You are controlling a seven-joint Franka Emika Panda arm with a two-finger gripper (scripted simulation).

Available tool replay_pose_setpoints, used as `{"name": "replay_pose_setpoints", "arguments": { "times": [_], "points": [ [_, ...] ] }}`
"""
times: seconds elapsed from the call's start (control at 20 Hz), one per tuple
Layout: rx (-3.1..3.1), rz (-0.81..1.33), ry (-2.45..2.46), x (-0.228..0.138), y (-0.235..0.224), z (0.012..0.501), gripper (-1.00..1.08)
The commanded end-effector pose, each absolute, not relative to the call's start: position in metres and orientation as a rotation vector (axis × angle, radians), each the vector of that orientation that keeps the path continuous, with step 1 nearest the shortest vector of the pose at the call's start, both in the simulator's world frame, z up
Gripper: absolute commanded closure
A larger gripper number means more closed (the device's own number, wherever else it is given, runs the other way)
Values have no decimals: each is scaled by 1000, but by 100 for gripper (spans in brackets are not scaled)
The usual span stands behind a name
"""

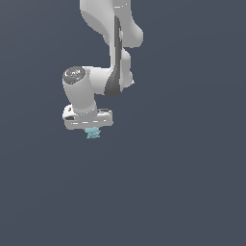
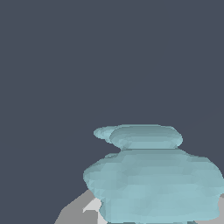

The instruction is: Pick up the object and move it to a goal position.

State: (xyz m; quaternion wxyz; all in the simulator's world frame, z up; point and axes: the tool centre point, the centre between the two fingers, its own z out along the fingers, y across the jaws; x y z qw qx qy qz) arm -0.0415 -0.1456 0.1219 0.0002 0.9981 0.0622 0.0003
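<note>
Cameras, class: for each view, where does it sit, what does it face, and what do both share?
Exterior view: off the arm, facing the white arm, gripper and turquoise object.
Wrist view: on the wrist, close against the object; grey gripper parts show beside it.
Shared: the turquoise object on plain dark background.

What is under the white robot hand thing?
A tiny turquoise lumpy piece sticks out right below the white pincer bar. Its top is hidden by the bar, so how the fingers hold it cannot be seen.
</note>
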Motion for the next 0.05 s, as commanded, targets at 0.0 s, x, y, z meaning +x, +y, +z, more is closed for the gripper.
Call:
{"name": "replay_pose_setpoints", "arguments": {
  "times": [0.0],
  "points": [
    [3135, 0, 197, -41, -143, 121, 108]
  ]
}}
